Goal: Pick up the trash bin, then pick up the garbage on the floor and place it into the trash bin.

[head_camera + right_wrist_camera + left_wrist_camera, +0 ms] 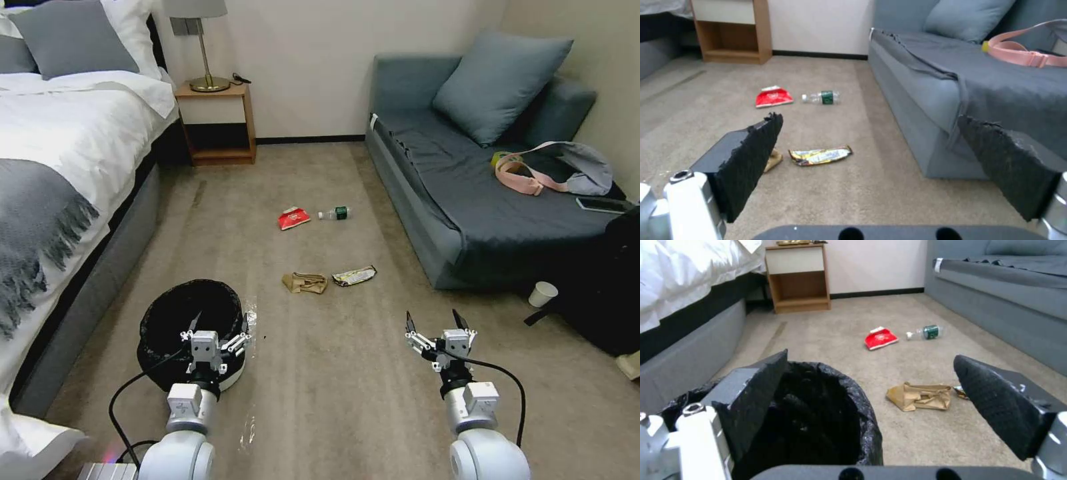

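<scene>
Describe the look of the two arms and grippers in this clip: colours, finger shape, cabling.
Both arms are glossy white with rounded joints and boxy silver-grey wrist blocks. The left gripper and right gripper each have two pointed black fingers with rough textured pads, on silver linkages. A black cable loops from each wrist back along the arm.

Bed (73, 133) with white linen, grey throw (33, 220) and grey pillow (73, 40) along the left. Wooden nightstand (217, 123) at the far wall, carrying a brass lamp (203, 47). Grey sofa (467, 193) on the right bears a cushion (500, 83), pink-strapped bag (560, 167) and phone (603, 204). Paper cup (543, 293) on carpet (333, 387) beside it.
</scene>
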{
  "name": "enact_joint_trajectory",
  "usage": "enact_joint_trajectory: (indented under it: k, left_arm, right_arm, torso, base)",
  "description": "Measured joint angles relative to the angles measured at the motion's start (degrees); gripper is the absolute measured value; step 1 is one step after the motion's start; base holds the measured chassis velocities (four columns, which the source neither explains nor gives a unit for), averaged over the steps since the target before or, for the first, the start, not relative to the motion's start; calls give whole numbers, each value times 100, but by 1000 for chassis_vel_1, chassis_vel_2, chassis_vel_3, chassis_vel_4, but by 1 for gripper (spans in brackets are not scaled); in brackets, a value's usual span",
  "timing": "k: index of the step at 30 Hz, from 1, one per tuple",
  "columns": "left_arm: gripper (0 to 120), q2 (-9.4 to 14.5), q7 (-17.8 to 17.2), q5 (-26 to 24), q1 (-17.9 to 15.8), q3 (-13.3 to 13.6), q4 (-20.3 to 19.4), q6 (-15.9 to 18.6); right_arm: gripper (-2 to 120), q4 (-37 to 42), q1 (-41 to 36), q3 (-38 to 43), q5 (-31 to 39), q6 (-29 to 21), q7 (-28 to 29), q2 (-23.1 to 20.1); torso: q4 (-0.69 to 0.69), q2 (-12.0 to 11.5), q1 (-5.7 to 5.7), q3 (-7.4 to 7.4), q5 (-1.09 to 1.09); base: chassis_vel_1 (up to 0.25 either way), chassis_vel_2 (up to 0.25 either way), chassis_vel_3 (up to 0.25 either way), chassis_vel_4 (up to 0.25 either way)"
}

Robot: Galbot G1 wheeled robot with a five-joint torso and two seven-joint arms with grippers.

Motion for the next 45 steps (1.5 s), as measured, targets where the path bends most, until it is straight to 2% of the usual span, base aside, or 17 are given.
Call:
enact_joint_trajectory:
  k: [25, 26, 29, 30, 34, 35, 38, 42, 45]
  left_arm:
    - [100, 2, -4, -11, 12, 0, -12, 10]
    - [100, 9, -32, -49, 52, -5, -71, 50]
    - [100, 85, -257, -336, 393, -70, -605, 377]
    - [100, 85, -257, -336, 393, -70, -605, 377]
    - [100, 218, -646, -859, 982, -171, -1524, 945]
    - [100, 218, -646, -859, 982, -171, -1524, 945]
    - [100, 281, -721, -1156, 1019, -271, -1703, 1012]
    - [100, 370, -800, -1330, 958, -431, -1770, 1141]
    - [100, 628, -931, -1772, 815, -828, -1801, 1477]
  right_arm:
    - [100, 2, -5, 4, 0, -2, 0, 0]
    - [100, 23, -27, 19, 8, -14, 0, -3]
    - [100, 339, -291, 231, 172, -285, 37, -43]
    - [100, 339, -291, 231, 172, -285, 37, -43]
    - [100, 1198, -1017, 805, 623, -1028, 159, -157]
    - [100, 1198, -1017, 805, 623, -1028, 159, -157]
    - [100, 1840, -1550, 1230, 1022, -1560, 236, -267]
    - [100, 2014, -1649, 1308, 1317, -1612, 193, -435]
    - [100, 2016, -1637, 1301, 1355, -1613, 164, -563]
  torso:
    - [0, 0, 0, 0, 0]
    - [-1, 0, 0, 0, -1]
    - [2, 0, 0, 0, 2]
    - [2, 0, 0, 0, 2]
    - [1, 0, 0, -1, 1]
    - [1, 0, 0, -1, 1]
    - [-3, 0, 0, -1, -2]
    - [-1, 0, 0, -1, 0]
    - [1, 1, 0, 0, 0]
  base:
    - [0, 0, 0, 0]
    - [0, 0, 0, 0]
    - [0, 0, 0, 0]
    - [0, 0, 0, 0]
    - [0, 0, 0, 0]
    - [0, 0, 0, 0]
    - [0, 0, 0, 0]
    - [0, 0, 0, 0]
    - [0, 0, 0, 0]
